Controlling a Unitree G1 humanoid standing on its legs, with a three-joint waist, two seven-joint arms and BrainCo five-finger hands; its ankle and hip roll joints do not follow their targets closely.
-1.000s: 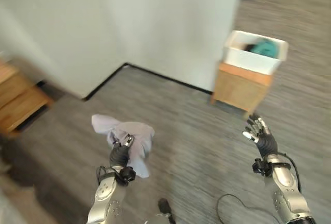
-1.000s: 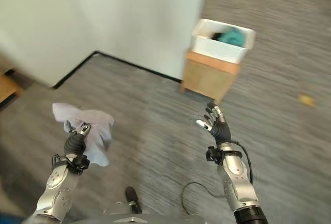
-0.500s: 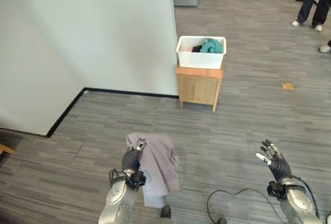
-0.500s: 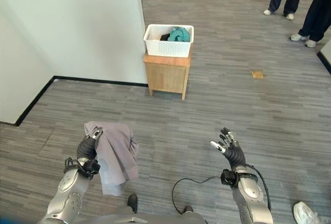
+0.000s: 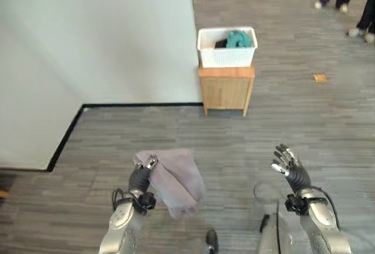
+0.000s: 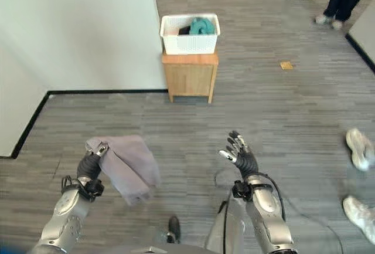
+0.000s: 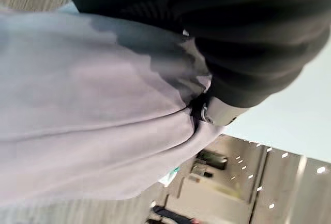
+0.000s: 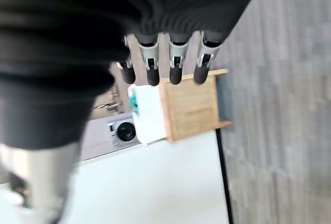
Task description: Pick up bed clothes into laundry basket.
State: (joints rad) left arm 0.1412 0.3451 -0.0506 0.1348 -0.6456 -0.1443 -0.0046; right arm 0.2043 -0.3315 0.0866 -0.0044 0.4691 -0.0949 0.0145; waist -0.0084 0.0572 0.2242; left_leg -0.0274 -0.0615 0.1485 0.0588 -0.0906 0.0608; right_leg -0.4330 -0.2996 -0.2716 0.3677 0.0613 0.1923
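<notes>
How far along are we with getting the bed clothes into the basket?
Partly done. The white laundry basket on the small wooden stand already holds teal and dark clothes. In hand: the left hand grips a grey garment hanging above the floor. The right hand is open and empty. Left: cross the floor to the basket and drop the garment in.

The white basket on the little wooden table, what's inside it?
Inside the white laundry basket you can see a teal cloth and something dark beside it. The basket's walls hide whatever lies deeper down.
</notes>
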